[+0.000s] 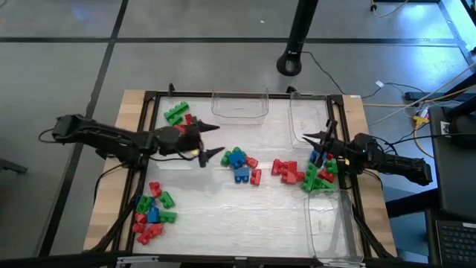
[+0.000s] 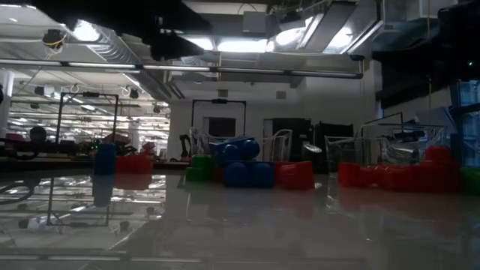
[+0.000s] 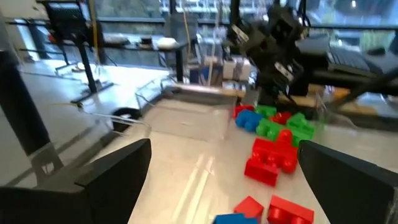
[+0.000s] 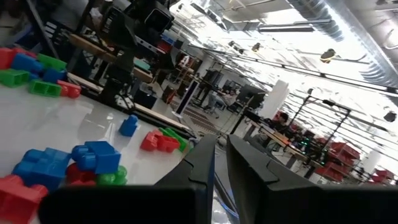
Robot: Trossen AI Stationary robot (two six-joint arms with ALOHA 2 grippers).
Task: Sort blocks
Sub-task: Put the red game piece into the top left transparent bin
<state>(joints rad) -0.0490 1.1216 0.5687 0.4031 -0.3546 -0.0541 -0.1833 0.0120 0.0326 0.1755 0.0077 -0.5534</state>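
Plastic studded blocks (image 1: 239, 165) lie clustered on glossy table (image 1: 223, 216).

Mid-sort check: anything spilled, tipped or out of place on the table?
Nothing looks spilled or damaged. The blocks lie in mixed-colour clusters across the table, none visibly in the clear bins. The left gripper is open near the centre cluster; the right gripper is slightly open and empty by the right-hand pile.

no legible text, labels or numbers anywhere (blocks, bins and room included), no brand marks
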